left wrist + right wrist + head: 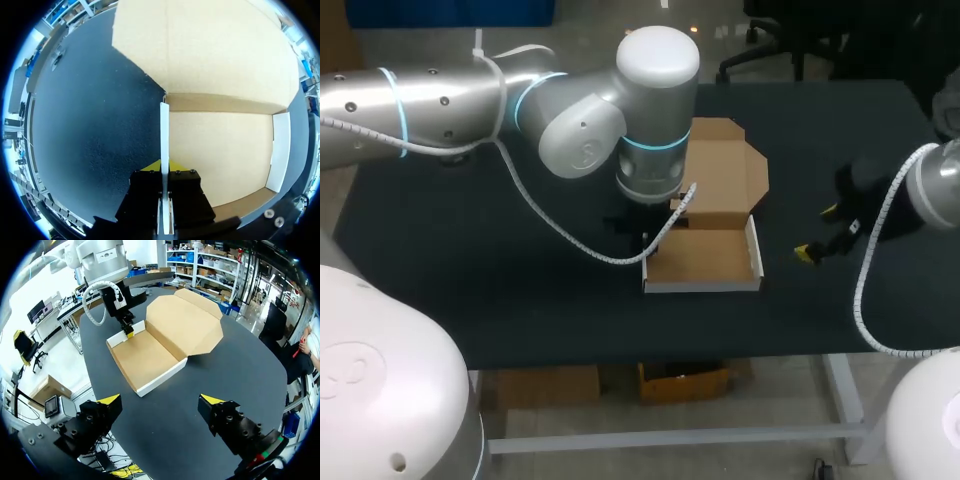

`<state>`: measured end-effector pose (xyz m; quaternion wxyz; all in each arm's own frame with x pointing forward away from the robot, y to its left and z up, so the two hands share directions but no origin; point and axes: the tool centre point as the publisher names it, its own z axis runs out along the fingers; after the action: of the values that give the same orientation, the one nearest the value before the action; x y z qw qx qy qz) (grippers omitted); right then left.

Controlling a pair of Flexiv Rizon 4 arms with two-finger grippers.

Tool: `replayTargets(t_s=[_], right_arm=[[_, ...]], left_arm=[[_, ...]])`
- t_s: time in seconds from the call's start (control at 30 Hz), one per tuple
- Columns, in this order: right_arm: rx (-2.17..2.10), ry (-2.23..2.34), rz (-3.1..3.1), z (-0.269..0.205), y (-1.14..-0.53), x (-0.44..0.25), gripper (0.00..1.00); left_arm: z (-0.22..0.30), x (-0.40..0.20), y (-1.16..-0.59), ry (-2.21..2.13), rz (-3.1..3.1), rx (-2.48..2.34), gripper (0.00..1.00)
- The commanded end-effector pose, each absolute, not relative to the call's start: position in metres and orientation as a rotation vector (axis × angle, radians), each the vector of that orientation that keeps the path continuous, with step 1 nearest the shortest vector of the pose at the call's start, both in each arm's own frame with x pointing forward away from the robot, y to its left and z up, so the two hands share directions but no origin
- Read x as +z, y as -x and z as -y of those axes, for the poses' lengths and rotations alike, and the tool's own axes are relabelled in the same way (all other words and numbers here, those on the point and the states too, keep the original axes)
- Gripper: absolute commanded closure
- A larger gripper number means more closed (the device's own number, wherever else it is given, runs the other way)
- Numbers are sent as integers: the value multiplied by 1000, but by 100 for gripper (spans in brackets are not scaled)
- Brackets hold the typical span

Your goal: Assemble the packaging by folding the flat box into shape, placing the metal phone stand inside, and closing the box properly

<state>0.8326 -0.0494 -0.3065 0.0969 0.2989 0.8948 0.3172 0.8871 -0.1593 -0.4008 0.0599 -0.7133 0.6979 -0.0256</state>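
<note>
The box [705, 255] sits on the dark table [470, 250], a little right of the middle of the head view. Its tray part is nearest, with low white walls already standing up. The left jaws are closed on the thin side wall [164, 145] at the tray's left edge, one yellow tip [129, 332] on each face of it, pinching it upright. Just past the tray, higher in the frame, the big brown lid [720, 180] stands open and tilted up from the tray's back edge.

The right jaws hang over bare table at the middle right of the head view, near the box but not touching it. They are wide open, yellow tips [111, 400] far apart, with nothing in them.

I think the box is light card (it looks thin). It should bend easily along its folds, and a hard squeeze could crush it. It may slide on the table when pushed. Thin edges and flaps look like the best places to pinch. I cannot see the phone stand anywhere.
</note>
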Motion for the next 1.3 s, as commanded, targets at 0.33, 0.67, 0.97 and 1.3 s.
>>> replayTargets(t_s=[0.33, 0.67, 0.97, 1.3], right_arm=[[942, -795, -2718, 65, -816, -290, 0], [995, -699, -2745, 95, -786, -270, 0], [984, -625, -2776, 107, -771, -263, 0], [990, -543, -2757, 116, -762, -258, 0]], left_arm=[[159, -401, -888, 2153, -2154, -76, 100], [158, -403, -890, 2157, -2181, -59, 100], [155, -404, -888, 2187, -2176, -27, 100], [150, -407, -885, 2215, -2168, -35, 100]])
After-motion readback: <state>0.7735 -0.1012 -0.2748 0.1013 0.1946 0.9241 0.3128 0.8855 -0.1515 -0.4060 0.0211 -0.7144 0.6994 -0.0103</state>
